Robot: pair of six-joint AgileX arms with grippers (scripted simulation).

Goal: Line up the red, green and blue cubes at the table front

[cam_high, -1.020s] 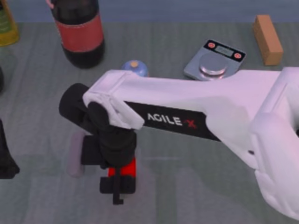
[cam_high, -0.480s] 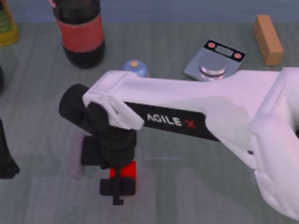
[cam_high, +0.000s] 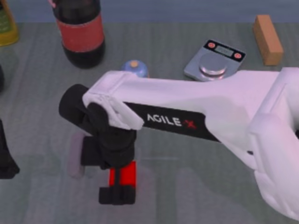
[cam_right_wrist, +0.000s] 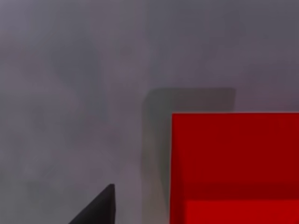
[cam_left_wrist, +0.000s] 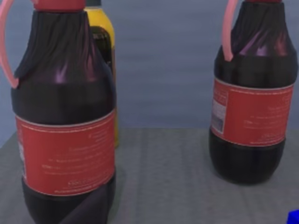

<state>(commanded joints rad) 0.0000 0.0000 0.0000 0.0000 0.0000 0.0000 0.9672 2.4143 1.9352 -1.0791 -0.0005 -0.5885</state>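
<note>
The red cube [cam_high: 122, 173] rests on the grey table [cam_high: 196, 186] near its front, left of centre; it fills the right wrist view's corner [cam_right_wrist: 233, 163]. My right gripper [cam_high: 119, 178] hangs straight over it, open, one dark fingertip [cam_right_wrist: 100, 207] standing clear of the cube's side. A sliver of the blue cube [cam_left_wrist: 294, 217] shows at the edge of the left wrist view. The green cube is hidden. My left arm [cam_high: 5, 158] is parked at the left edge.
At the back stand a dark cola bottle [cam_high: 79, 32], a yellow bottle [cam_high: 5, 23], a small blue bell [cam_high: 134, 67], a kitchen scale [cam_high: 215, 58] and a tan wooden block [cam_high: 267, 39]. The white right arm [cam_high: 210, 116] spans the table's middle.
The right gripper's fingers have spread apart over the red cube, and more of the cube's top shows now. The arm itself has stayed in place.
</note>
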